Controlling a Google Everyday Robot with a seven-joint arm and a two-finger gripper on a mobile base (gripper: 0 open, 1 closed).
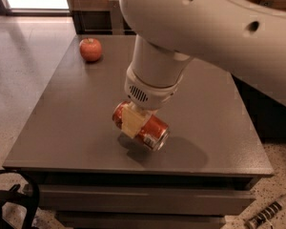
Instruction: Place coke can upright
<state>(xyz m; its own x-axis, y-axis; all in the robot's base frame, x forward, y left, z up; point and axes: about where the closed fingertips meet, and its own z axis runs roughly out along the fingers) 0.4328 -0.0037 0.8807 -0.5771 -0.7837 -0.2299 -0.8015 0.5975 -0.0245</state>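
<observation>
The coke can (pixel 150 130) is red-orange with a silver end facing the lower right. It is on its side, tilted, held just above the grey table (pixel 76 123) near the front middle. My gripper (pixel 136 120) comes down from the big white arm and is shut on the coke can around its middle. One cream finger pad (pixel 132 121) shows across the can's front; the other finger is hidden behind the can. A shadow lies under the can on the table.
A round red apple (pixel 91 49) sits at the table's far left corner. The table's front edge runs just below the can. A dark cable loop (pixel 19 194) is on the floor at lower left, a metal object (pixel 269 213) at lower right.
</observation>
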